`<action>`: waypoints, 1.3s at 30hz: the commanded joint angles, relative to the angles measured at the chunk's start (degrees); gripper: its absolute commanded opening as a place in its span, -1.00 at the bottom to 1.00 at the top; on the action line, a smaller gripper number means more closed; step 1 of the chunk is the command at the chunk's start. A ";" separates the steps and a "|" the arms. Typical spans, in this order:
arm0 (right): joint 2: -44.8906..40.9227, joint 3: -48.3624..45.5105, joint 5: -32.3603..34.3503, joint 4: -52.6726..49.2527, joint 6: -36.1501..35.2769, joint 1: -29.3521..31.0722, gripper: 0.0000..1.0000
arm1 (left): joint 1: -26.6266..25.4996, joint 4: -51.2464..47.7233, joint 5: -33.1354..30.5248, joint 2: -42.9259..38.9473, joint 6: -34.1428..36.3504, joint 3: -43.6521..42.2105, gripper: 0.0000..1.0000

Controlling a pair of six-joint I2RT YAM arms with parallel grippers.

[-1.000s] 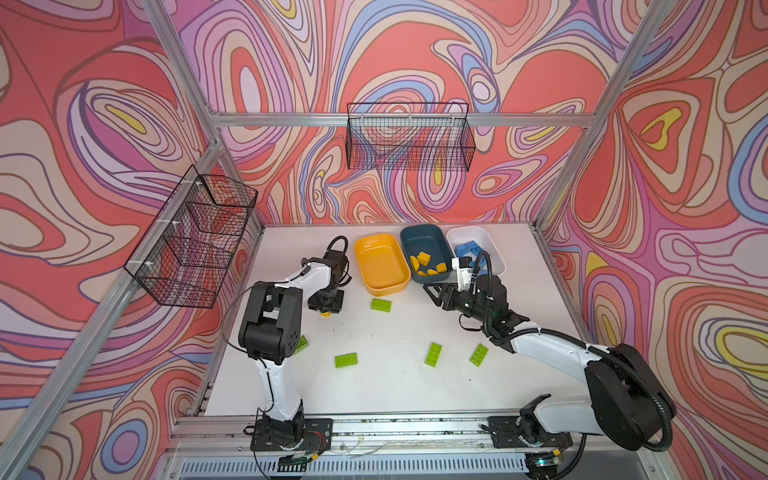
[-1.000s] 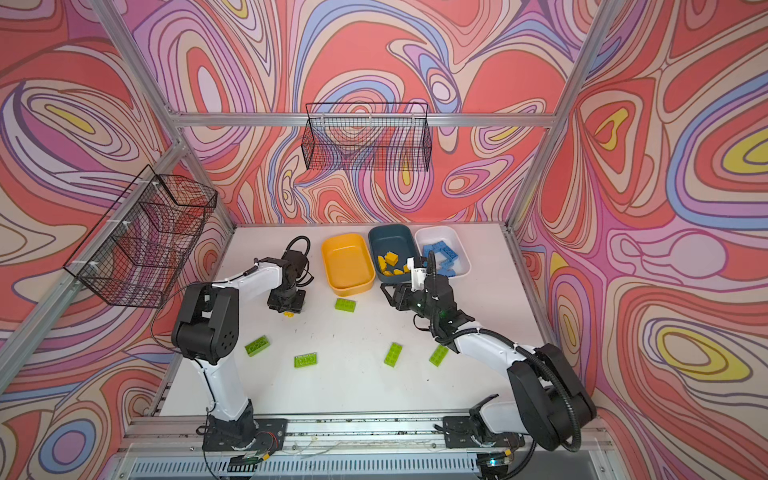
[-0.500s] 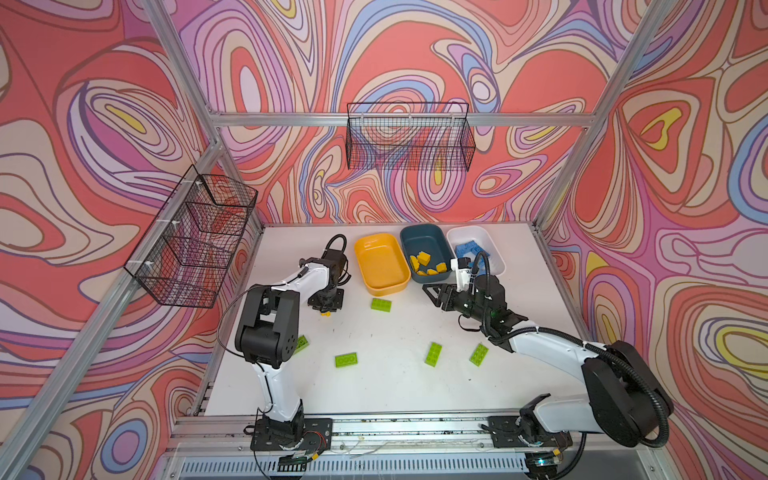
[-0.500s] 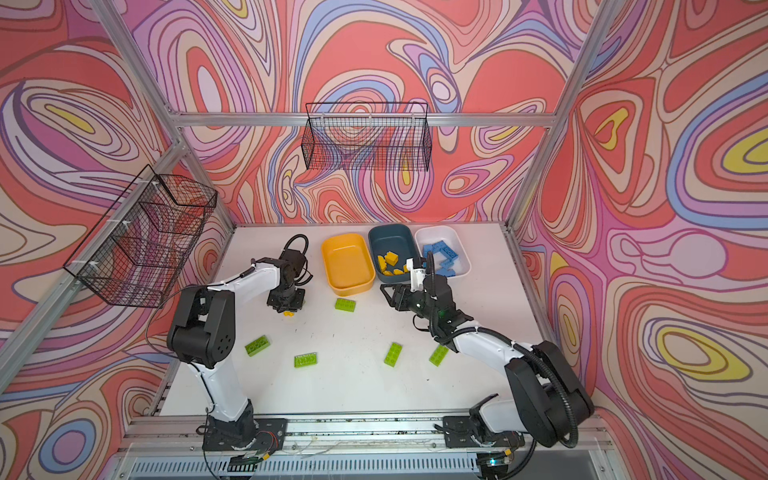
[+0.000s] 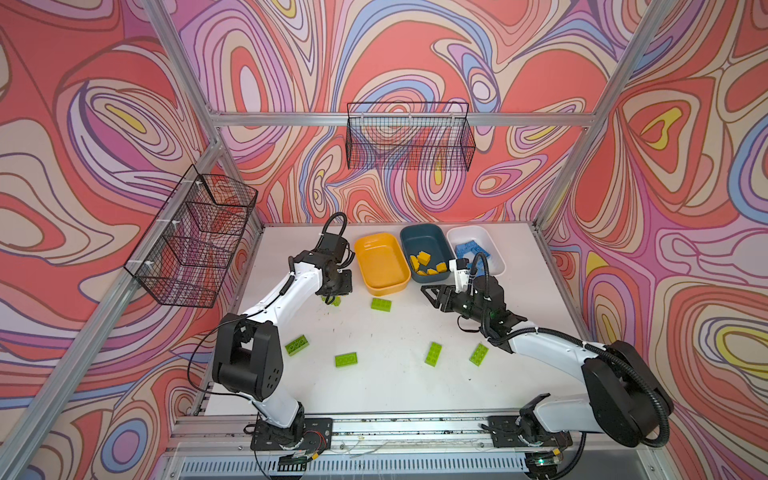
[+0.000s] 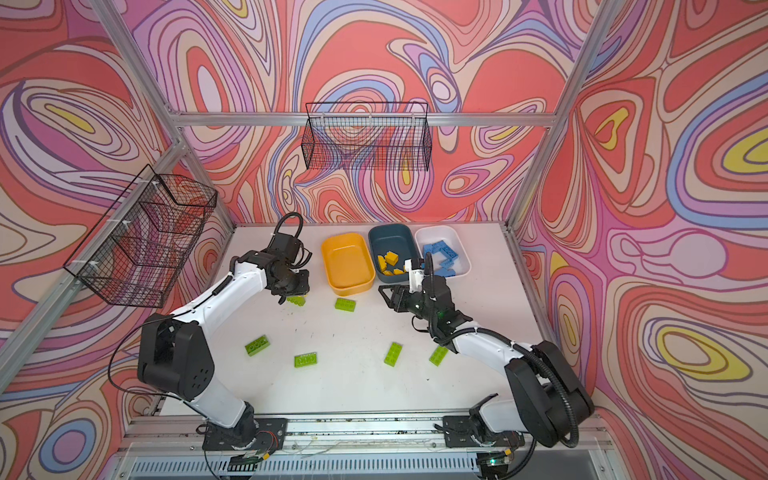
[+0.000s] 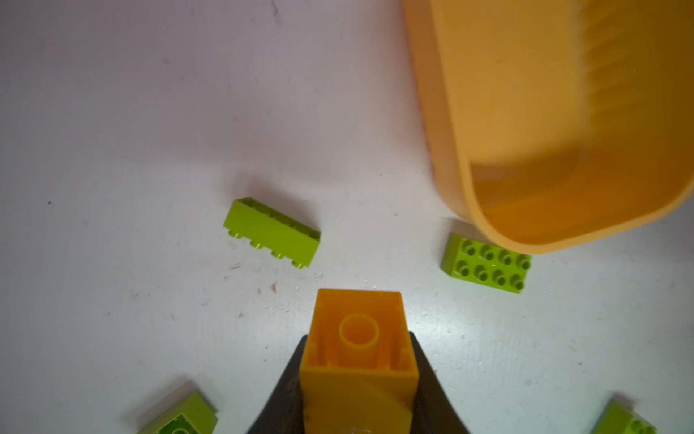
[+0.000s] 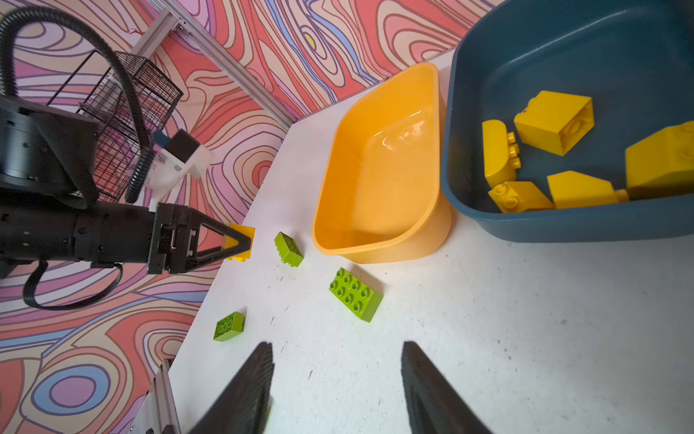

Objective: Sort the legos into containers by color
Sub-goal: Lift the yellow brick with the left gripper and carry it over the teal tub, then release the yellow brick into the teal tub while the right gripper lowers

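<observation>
My left gripper (image 5: 334, 296) is shut on a yellow lego (image 7: 358, 357) and holds it well above the table, left of the empty yellow bin (image 5: 380, 262). The right wrist view shows that grip from the side (image 8: 240, 242). Right by it a green lego (image 7: 272, 233) lies on its side, and another (image 5: 381, 304) lies studs up in front of the yellow bin. My right gripper (image 5: 432, 293) stands open and empty over the table in front of the dark blue bin (image 5: 424, 239), which holds several yellow legos (image 8: 554, 122). The white bin (image 5: 469, 229) holds blue legos (image 5: 467, 251).
Green legos lie loose on the front half of the table (image 5: 296, 345), (image 5: 346, 360), (image 5: 433, 354), (image 5: 478, 354). Wire baskets hang on the left wall (image 5: 195, 241) and the back wall (image 5: 409, 137). Aluminium frame posts bound the table's edges.
The left gripper's jaws have closed on the yellow lego and shifted slightly toward the yellow bin. The right arm has hardly moved.
</observation>
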 commanded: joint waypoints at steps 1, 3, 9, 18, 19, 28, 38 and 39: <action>-2.50 -0.86 -0.60 0.13 1.14 0.35 0.16 | -3.27 2.42 2.70 1.99 -3.27 5.39 -0.53; -3.60 -1.11 -0.52 -0.18 1.70 0.37 0.16 | -5.15 3.26 3.32 4.49 -3.85 9.10 -0.53; -7.93 -3.40 1.04 -3.17 1.61 0.35 0.15 | -9.27 6.27 4.93 13.13 -5.04 20.02 -0.53; -15.74 -4.70 3.14 -18.51 -4.20 0.35 0.16 | -12.05 15.53 10.34 24.85 -9.06 28.77 -0.53; -16.56 -5.09 3.26 -19.14 -4.27 0.44 0.16 | -12.41 16.12 10.66 26.29 -9.38 30.18 -0.53; -19.66 -6.14 4.51 -23.17 -6.59 0.49 0.16 | -16.27 17.15 12.10 42.16 -12.17 48.82 -0.52; -21.62 -6.48 4.67 -26.02 -7.47 0.45 0.16 | -16.28 16.92 9.88 48.97 -14.93 55.98 -0.46; -21.62 -6.44 4.67 -26.05 -7.51 0.47 0.15 | -16.32 17.28 9.88 48.98 -14.98 56.03 -0.45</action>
